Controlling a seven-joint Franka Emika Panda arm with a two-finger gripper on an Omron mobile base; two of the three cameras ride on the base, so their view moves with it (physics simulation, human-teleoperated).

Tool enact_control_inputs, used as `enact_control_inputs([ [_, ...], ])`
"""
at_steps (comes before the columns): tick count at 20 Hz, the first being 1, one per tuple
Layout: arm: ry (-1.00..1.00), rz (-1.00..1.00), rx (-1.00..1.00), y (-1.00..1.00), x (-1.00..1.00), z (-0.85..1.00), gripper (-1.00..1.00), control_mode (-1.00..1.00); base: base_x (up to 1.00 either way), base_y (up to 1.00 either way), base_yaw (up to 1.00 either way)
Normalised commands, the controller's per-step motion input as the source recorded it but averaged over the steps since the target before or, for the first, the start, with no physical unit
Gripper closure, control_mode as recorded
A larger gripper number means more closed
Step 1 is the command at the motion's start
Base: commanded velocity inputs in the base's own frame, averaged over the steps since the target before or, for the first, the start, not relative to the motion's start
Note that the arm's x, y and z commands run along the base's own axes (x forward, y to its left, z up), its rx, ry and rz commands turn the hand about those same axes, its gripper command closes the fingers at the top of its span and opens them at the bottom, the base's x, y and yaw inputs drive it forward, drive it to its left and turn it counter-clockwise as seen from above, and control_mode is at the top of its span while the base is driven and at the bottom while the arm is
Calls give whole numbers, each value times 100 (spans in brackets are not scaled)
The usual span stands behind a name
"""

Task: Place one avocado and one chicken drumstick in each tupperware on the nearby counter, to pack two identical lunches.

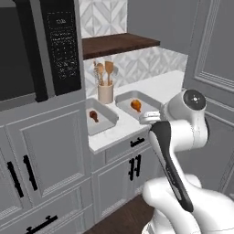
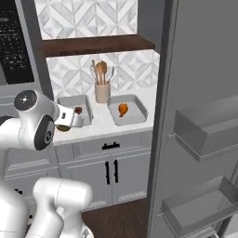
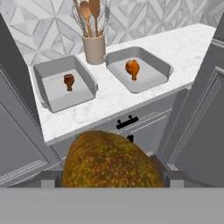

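My gripper [image 3: 111, 178] is shut on the avocado [image 3: 111, 161], a speckled olive-brown fruit bulging between the fingers, held in front of and above the counter [image 3: 188, 43]. Two light-grey tupperwares lie side by side on the white stone. The left tupperware [image 3: 43, 72] holds a dark reddish drumstick [image 3: 68, 81]. In the right tupperware [image 3: 159, 65] lies an orange drumstick [image 3: 132, 69]. From the left base view, the hand [image 1: 151, 118] hovers at the counter's front edge near the right tupperware [image 1: 151, 99] and its drumstick [image 1: 136, 105]. The right base view shows the avocado [image 2: 63, 127] under the hand [image 2: 73, 120].
A beige crock [image 3: 95, 48] of wooden utensils stands behind the trays, under a dark wooden shelf [image 1: 119, 43]. A tall black oven panel [image 1: 59, 45] and grey cabinets rise at the left. An open door with grey bins [image 2: 204, 125] stands at the right.
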Motion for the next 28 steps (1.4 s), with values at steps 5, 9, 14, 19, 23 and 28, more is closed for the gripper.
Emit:
enact_control_inputs([
  [5,0,0,0,0,0,0,100,100,49,-6,3],
  [9,0,0,0,0,0,0,100,100,100,-5,0],
  [14,0,0,0,0,0,0,100,100,94,-12,3],
  [19,3,8,0,16,54,-16,100,-100,29,1,3],
  [23,14,14,6,81,100,-51,100,-100,0,0,0],
  [28,28,3,0,88,100,-67,100,-100,0,0,0],
])
